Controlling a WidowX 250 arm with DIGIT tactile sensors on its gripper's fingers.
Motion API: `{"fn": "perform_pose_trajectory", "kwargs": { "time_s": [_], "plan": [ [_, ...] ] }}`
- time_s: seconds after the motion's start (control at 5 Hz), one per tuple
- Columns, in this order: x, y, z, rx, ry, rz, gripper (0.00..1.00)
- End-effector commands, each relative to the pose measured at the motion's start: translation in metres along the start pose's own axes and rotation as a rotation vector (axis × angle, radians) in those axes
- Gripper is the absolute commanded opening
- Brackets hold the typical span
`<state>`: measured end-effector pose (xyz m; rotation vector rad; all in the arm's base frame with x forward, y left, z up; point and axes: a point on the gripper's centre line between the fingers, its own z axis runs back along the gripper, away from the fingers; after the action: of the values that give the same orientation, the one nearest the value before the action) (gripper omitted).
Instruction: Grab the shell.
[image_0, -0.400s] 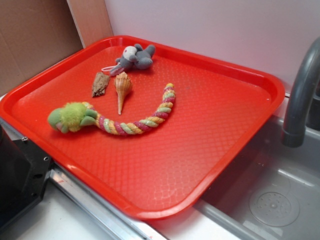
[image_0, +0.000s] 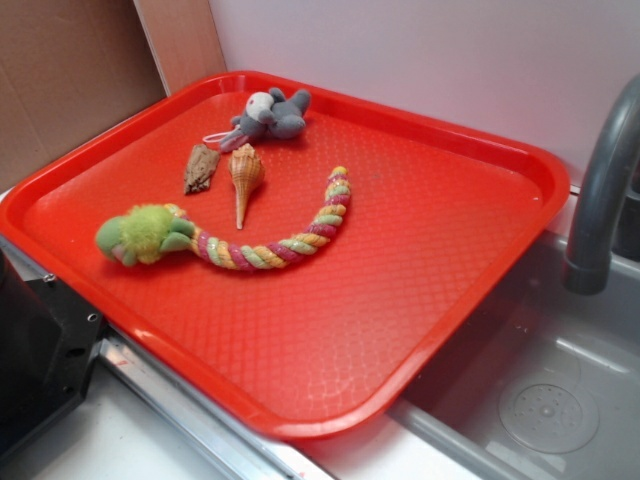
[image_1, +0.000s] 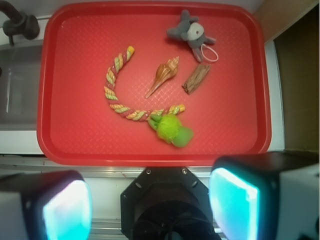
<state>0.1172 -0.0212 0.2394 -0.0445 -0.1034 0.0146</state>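
Red plastic tray (image_0: 430, 300), textured floor, raised rim, resting partly over a grey sink (image_0: 545, 390) with a grey faucet (image_0: 600, 190) at its side. Contents, all in the far-left portion as the exterior view shows it: one shell (image_0: 243, 180), orange-tan, ribbed wide end tapering to a thin point, lying flat on the tray floor with the tip toward the rope toy; in the wrist view the same shell (image_1: 164, 76) sits near the tray's middle. One brown piece of bark or wood, shorter and flatter, just beside it and apart from it. One grey plush animal (image_0: 268, 114) with a white face and a loop cord, near the far rim. One braided rope toy (image_0: 290, 238), pink, yellow and green strands, curving around the shell's pointed end without touching it, ending in a fuzzy green tuft (image_0: 143, 236). Pincer (image_1: 150, 205): high above the tray's near edge, jaws wide apart, two lit pads (image_1: 232, 202) flanking the view, holding nothing, well apart from the shell.
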Motion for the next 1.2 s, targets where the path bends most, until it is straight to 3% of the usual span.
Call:
{"fn": "perform_pose_trajectory", "kwargs": {
  "time_s": [0.0, 0.4, 0.6, 1.0],
  "plan": [
    [0.027, 0.015, -0.023, -0.037, -0.169, 0.421, 1.00],
    [0.071, 0.031, -0.079, 0.087, -0.230, 0.649, 1.00],
    [0.089, 0.040, -0.105, 0.066, -0.243, 0.688, 1.00],
    [0.109, 0.054, -0.154, 0.159, -0.188, 0.734, 1.00]
  ]
}}
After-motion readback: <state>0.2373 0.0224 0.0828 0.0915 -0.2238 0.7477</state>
